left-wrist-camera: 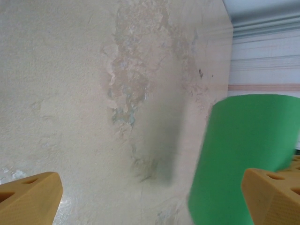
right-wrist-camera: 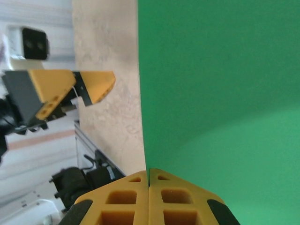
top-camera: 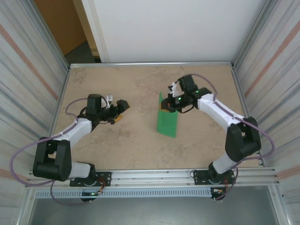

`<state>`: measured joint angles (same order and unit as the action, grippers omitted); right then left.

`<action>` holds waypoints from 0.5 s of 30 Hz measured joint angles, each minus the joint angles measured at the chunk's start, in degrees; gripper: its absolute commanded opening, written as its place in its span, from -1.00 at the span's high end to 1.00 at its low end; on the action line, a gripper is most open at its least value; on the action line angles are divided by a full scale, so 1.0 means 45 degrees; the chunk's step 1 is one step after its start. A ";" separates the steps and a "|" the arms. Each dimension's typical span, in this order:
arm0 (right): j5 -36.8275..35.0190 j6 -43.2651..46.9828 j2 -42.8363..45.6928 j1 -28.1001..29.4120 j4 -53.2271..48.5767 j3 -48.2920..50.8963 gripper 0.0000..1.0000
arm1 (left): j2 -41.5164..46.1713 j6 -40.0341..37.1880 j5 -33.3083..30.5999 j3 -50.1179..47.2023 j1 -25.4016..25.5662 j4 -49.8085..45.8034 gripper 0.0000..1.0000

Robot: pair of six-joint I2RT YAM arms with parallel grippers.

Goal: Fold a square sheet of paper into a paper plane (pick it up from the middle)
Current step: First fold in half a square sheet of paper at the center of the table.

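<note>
Jaws closed, right gripper (right-wrist-camera: 149,174) pinches green sheet (right-wrist-camera: 220,93); mottled beige table (top-camera: 117,140), corrugated walls (top-camera: 28,70).

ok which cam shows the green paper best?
Top external: most of the green paper is outlined against the table, its far end sticking out past the right gripper. Left wrist catches a curved part at its right side. Right wrist is too close: flat green and one straight edge above its shut jaws.
</note>
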<state>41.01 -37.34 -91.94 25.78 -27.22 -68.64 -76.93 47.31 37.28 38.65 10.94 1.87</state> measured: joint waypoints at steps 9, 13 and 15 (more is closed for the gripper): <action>0.1025 -0.1812 -0.2429 0.0194 0.4197 0.0826 0.98 | -0.1059 -0.0228 -0.0568 0.0131 0.1583 -0.0515 -0.90; 0.1229 -0.2055 -0.2594 -0.0107 0.5294 0.1477 0.97 | -0.1729 -0.0330 -0.0879 0.0559 0.2370 -0.0971 -0.82; 0.1229 -0.2084 -0.2710 -0.0267 0.5484 0.1749 0.97 | -0.2069 -0.0495 -0.1069 0.0981 0.2778 -0.1224 -0.77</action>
<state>46.54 -46.72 -104.14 24.58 -2.55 -60.77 -86.24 45.08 32.47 43.07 23.44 -3.64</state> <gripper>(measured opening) 0.044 0.900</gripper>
